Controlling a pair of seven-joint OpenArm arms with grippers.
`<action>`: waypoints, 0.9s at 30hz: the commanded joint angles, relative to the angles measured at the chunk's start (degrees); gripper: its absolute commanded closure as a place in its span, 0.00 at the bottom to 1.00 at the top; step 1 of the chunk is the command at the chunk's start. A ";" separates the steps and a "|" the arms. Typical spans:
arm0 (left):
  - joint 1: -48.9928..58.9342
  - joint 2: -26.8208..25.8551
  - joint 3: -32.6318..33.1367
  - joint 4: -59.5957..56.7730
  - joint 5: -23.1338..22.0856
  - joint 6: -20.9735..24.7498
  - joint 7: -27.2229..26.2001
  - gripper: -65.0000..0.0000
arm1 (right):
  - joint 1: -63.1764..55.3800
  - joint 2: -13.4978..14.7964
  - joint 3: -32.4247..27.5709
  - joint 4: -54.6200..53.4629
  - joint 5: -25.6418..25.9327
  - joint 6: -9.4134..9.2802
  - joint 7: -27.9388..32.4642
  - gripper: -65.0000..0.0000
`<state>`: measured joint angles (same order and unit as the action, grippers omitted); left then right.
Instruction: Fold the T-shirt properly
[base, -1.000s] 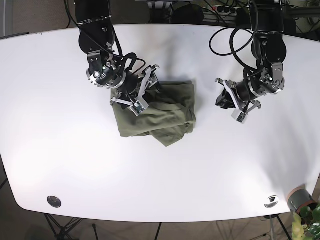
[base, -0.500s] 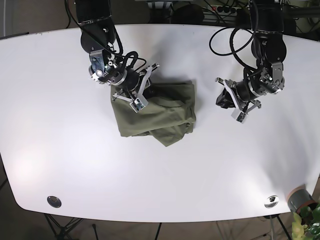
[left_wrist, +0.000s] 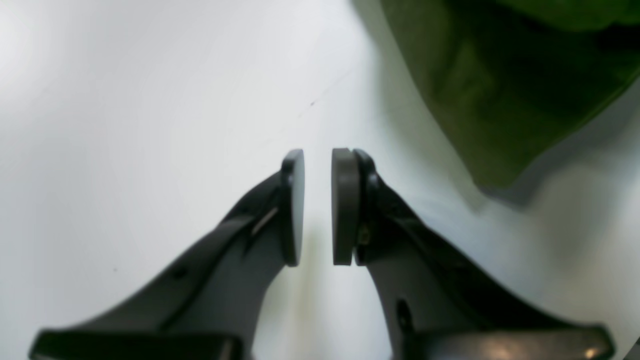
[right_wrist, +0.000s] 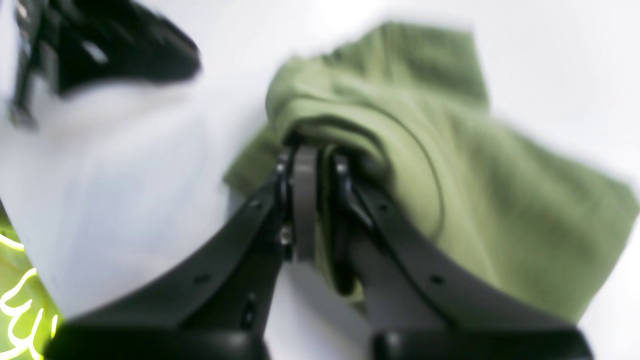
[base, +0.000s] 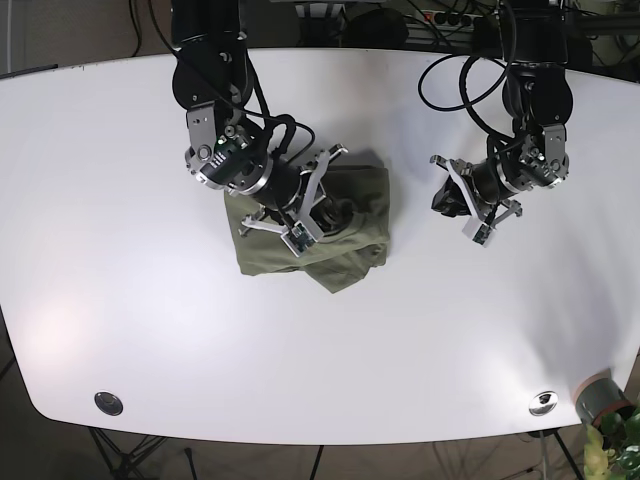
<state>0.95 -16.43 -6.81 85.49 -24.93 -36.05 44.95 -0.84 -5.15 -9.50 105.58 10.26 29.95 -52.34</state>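
The olive green T-shirt (base: 345, 255) lies bunched and partly folded on the white table (base: 150, 300), just left of its middle. My right gripper (base: 318, 212) is over the shirt's middle. In the right wrist view it (right_wrist: 320, 160) is shut on a thick fold of the green cloth (right_wrist: 450, 175). My left gripper (base: 447, 195) hovers over bare table to the right of the shirt, apart from it. In the left wrist view its pads (left_wrist: 317, 200) stand almost together with nothing between them, and the shirt's edge (left_wrist: 500, 75) shows at the upper right.
Round metal fittings sit in the table near the front left (base: 108, 403) and front right (base: 543, 402). A pot with a plant (base: 603, 402) stands off the front right corner. Cables (base: 450, 70) hang by the left arm at the back edge.
My right gripper has moved from the shirt's upper left edge down and right over its middle, taking a fold of cloth with it. The left arm has not moved.
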 joint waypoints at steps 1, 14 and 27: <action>-0.91 -0.59 -0.27 0.88 -0.87 -0.21 -1.21 0.88 | 1.94 -1.49 -2.59 1.37 0.86 0.07 0.95 0.96; -0.91 -0.85 -0.53 0.88 -0.87 -0.21 -1.21 0.88 | 4.58 -3.78 -11.03 -6.46 0.77 -0.28 1.30 0.95; -1.17 -1.46 -0.53 0.79 -0.87 -0.21 -1.21 0.88 | 2.56 -3.25 -10.77 -4.09 0.86 -0.02 1.30 0.44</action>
<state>0.91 -17.17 -7.03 85.49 -24.91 -36.05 44.97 1.50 -7.81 -20.45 97.86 10.13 29.61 -52.75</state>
